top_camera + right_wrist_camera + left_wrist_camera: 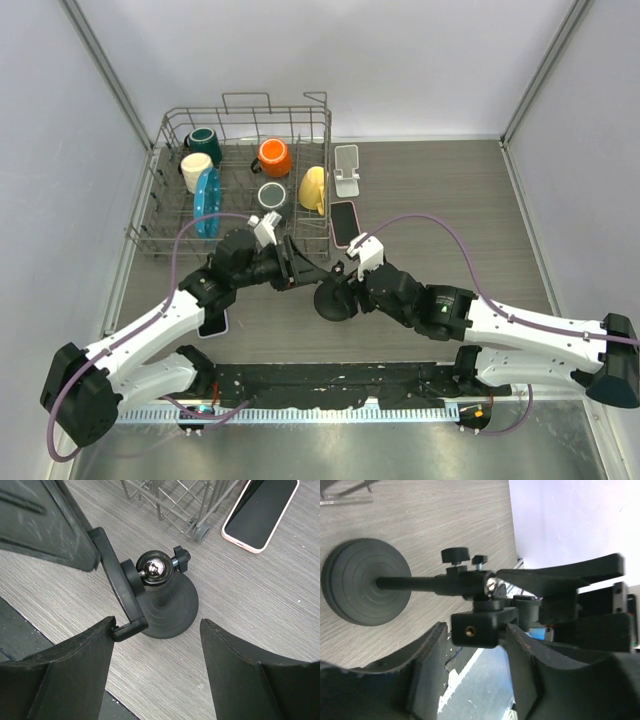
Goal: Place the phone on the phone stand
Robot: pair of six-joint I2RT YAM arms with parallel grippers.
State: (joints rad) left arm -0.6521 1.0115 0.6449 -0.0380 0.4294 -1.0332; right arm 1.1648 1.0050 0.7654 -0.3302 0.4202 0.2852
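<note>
The black phone stand (333, 303) stands on its round base mid-table, with a ball joint and a tilted cradle arm. It also shows in the left wrist view (365, 582) and the right wrist view (167, 612). The phone (343, 222), dark screen up in a pink case, lies flat beside the rack, apart from both grippers; the right wrist view shows it at top right (261, 512). My left gripper (300, 272) is closing around the stand's clamp block (475, 630). My right gripper (345, 285) is open above the base (157, 625), its left fingertip touching the cradle's lip.
A wire dish rack (327, 130) with mugs and a blue plate fills the back left; its corner foot (202, 530) is close behind the stand. A white phone holder (347, 170) stands behind the phone. A flat dark object with a light rim (213, 325) lies under my left arm.
</note>
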